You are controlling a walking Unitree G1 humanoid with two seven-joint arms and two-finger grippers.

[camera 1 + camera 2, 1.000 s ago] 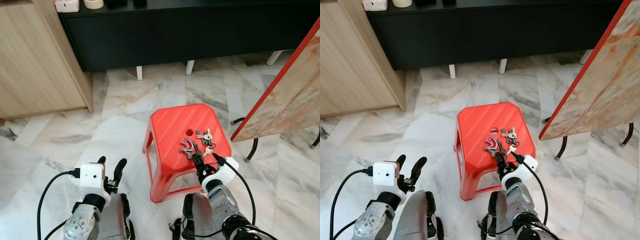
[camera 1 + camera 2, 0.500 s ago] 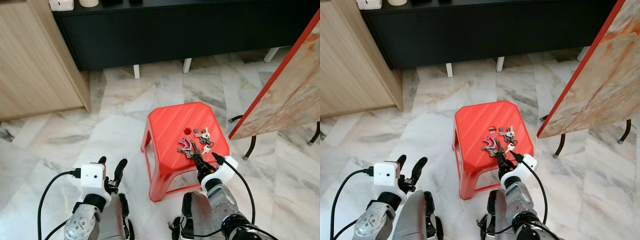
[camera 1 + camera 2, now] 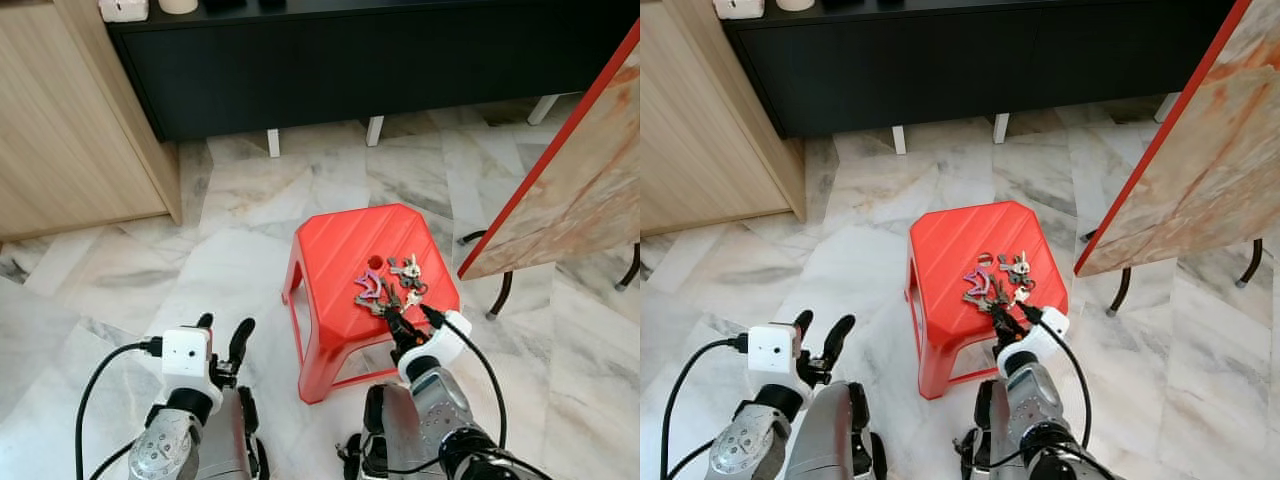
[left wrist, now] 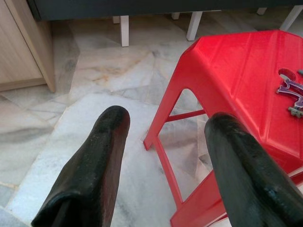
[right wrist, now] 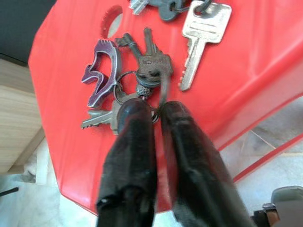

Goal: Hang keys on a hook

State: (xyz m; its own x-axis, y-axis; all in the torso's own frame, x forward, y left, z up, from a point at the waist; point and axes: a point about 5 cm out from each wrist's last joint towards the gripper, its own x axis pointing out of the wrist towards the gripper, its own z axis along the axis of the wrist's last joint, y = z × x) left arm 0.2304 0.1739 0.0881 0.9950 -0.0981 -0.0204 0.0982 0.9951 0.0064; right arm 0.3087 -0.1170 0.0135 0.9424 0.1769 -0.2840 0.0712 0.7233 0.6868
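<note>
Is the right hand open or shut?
Shut: the right hand's fingers pinch the keys lying on the stool.

Open marble floor (image 3: 230, 250) around the red stool (image 3: 340, 260); slanted board (image 3: 580, 190) close on its right.

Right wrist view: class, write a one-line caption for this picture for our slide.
Right gripper, nearly closed, pinches the ring of a bunch of keys with a purple tag lying on a red stool.
</note>
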